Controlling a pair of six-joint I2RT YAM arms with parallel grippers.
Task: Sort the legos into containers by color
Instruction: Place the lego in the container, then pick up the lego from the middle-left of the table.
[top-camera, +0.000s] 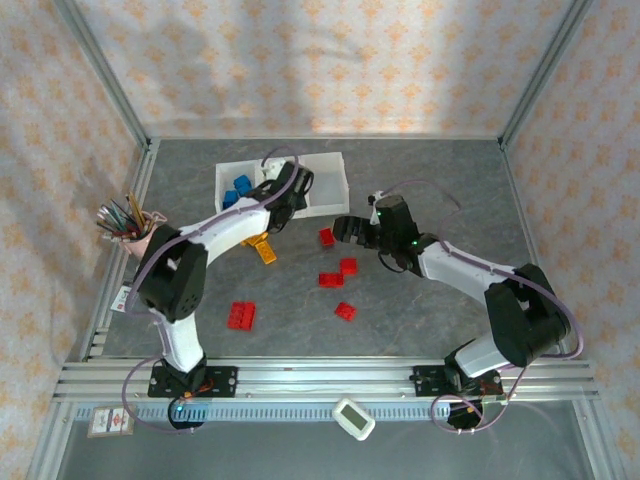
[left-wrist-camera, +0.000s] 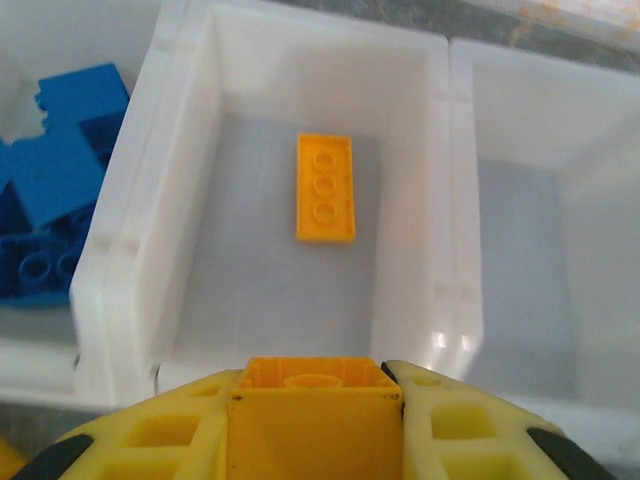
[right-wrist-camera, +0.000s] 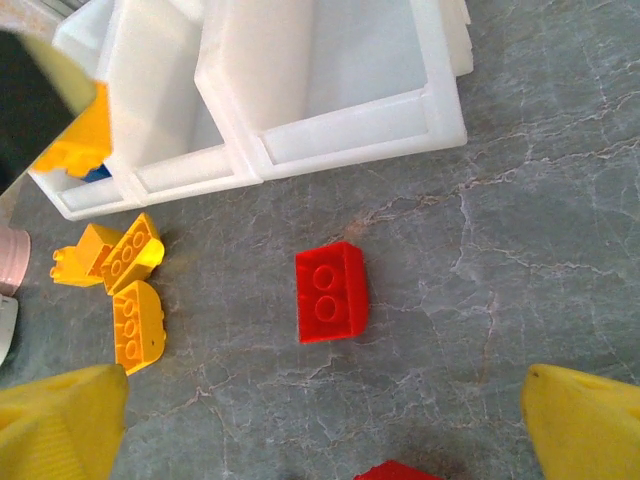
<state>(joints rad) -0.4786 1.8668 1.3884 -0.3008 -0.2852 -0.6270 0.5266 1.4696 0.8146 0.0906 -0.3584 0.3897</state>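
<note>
Currently my left arm stretches from its base at the near left, up and across the tabletop (top-camera: 430, 330), with its wrist bent down over the containers (top-camera: 332, 178). The left end effector (top-camera: 285, 200) is pinching a yellow brick (left-wrist-camera: 315, 410), held at the near wall of the middle bin (left-wrist-camera: 420, 200). A long yellow brick (left-wrist-camera: 325, 187) lies flat on that bin's floor, and the blue bricks (left-wrist-camera: 55, 200) are heaped in the bin to its left.

My right arm folds in from the near right, elbow low, forearm reaching toward the centre. The right end effector (top-camera: 345, 230) hangs with its fingers spread wide and nothing between them. From its wrist camera I see a red brick (right-wrist-camera: 331, 292) lying alone just ahead, between the fingers and the containers.

Around it, four more red bricks (top-camera: 340, 275) sit scattered nearer the arms. A small cluster of loose yellow bricks (right-wrist-camera: 120, 285) lies under my left forearm, beside the containers' near corner. A pink cup of pencils (top-camera: 135, 228) stands at the left edge, well apart.
</note>
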